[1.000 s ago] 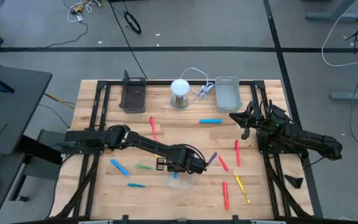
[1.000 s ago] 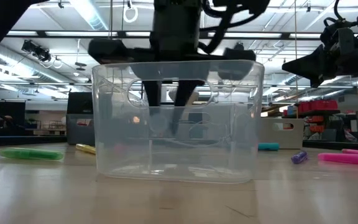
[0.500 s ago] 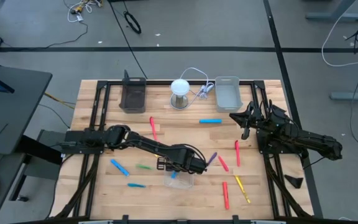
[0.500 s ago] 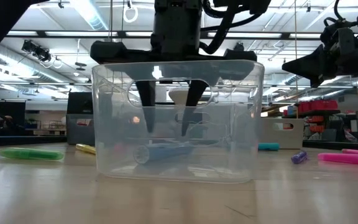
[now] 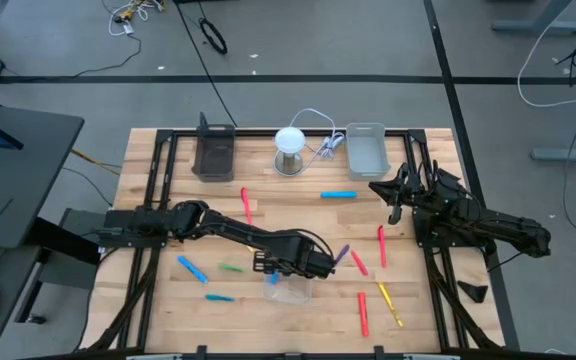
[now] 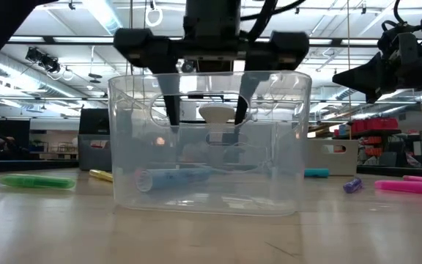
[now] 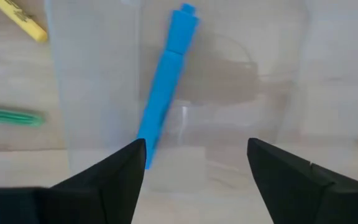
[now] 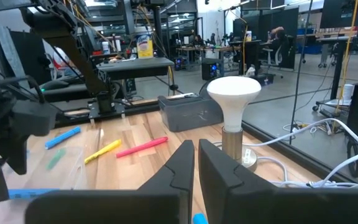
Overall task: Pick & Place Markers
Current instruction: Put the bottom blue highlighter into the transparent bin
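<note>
- The left gripper (image 5: 286, 268) hangs right over the small clear plastic tray (image 5: 290, 289) at the near middle of the wooden table (image 5: 168, 170), jaws spread wide and holding nothing.
- From table height its two dark fingers (image 6: 171, 110) dip just inside the tray's open top, well clear of the floor of the tray.
- A blue marker (image 6: 173, 177) lies flat on the bottom of that tray, released, touching neither finger; the left wrist camera shows it (image 7: 165, 84) lying slantwise between the clear walls.
- The right gripper (image 5: 392, 206) waits above the table's right side, near the grey rectangular bin (image 5: 366, 150), fingers pinched together on nothing.
- Still loose on the wood: a green marker (image 5: 231, 268) and two more blue markers (image 5: 192, 269) to the left of the tray, a purple marker (image 5: 341, 255) and a red marker (image 5: 358, 262) just to its right.
- Farther right lie more red markers (image 5: 382, 245) and a yellow marker (image 5: 389, 304); another blue one (image 5: 338, 195) sits near the white domed lamp (image 5: 290, 141) at the far edge.
- A black tray (image 5: 213, 152) stands at the far left of that edge.
</note>
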You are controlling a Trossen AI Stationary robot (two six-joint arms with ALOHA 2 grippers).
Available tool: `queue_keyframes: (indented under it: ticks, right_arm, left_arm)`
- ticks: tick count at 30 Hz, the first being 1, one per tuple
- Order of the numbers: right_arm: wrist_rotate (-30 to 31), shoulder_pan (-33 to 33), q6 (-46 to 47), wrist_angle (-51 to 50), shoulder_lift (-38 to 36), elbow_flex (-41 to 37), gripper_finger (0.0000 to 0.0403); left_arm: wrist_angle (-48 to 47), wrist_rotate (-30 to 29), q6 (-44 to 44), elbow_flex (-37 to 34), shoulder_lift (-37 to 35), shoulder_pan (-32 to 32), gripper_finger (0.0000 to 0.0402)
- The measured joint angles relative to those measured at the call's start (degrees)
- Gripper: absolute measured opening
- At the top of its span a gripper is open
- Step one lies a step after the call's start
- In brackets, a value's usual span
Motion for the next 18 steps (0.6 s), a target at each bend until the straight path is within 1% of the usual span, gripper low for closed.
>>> queue_keyframes:
  ticks: [7,13,18]
  right_arm:
    - [0.0,0.0,0.0,0.0,0.0,0.0,0.0029]
    - [0.0,0.0,0.0,0.0,0.0,0.0,0.0029]
    - [0.0,0.0,0.0,0.0,0.0,0.0,0.0029]
  left_arm:
    - [-3.3,-0.1,0.1,4.8,0.0,0.0,0.0288]
    - [-8.8,-0.1,0.0,9.5,-0.1,0.0,0.0288]
    - [-10.2,0.3,-0.5,8.7,-2.5,0.2,0.0288]
